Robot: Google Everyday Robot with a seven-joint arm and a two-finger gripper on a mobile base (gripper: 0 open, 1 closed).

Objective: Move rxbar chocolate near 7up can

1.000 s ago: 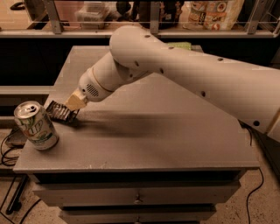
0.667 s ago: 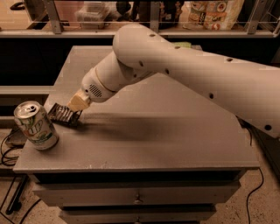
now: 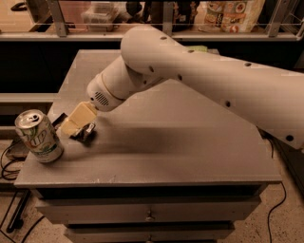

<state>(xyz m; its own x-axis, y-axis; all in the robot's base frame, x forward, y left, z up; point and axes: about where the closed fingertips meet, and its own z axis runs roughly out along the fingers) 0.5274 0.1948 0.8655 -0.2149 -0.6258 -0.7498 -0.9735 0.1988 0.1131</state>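
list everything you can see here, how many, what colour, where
white and green 7up soda can with a silver top: 1, upright, front left corner of the table
small flat black wrapped rxbar chocolate: 1, black, on the table just right of the can, partly under the gripper
pale green thing: 1, back edge of the table, mostly hidden by the arm
packaged goods: several, mixed colours, on the shelf behind, too unclear to name
grey table: 1, centre
drawers: grey, under the tabletop
cables: dark, on the floor at the left
robot arm: 1, white, reaching across from the right
gripper: 1, beige, down at the bar, beside the can
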